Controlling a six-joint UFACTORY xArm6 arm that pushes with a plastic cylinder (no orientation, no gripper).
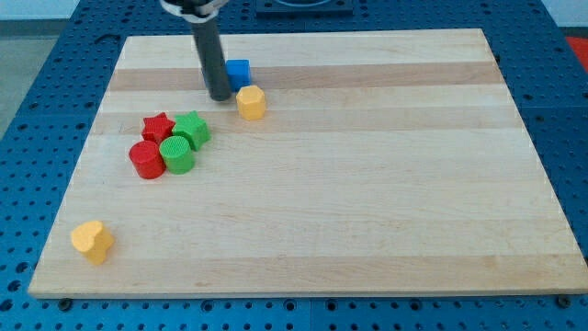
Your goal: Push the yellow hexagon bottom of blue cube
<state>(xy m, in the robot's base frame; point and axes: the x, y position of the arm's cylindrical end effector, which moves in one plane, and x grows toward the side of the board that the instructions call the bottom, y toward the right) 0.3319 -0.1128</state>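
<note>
Board (367,184) pale wood, visible grain in lengthwise bands, smooth, matt; surrounding base (55,55) blue, perforated with regular holes, looks metal; rod dark, matt, my tip (220,97) same finish; yellow hexagon (251,102), blue cube (238,73), red star (158,126), green cylinder (176,154) plastic-looking, smooth, slight sheen.

Blue cube (238,73), yellow hexagon (251,102), red star (158,126), green star (192,129), red cylinder (146,159), green cylinder (176,154), yellow heart (92,241), pale striped wooden board (367,184)
</note>
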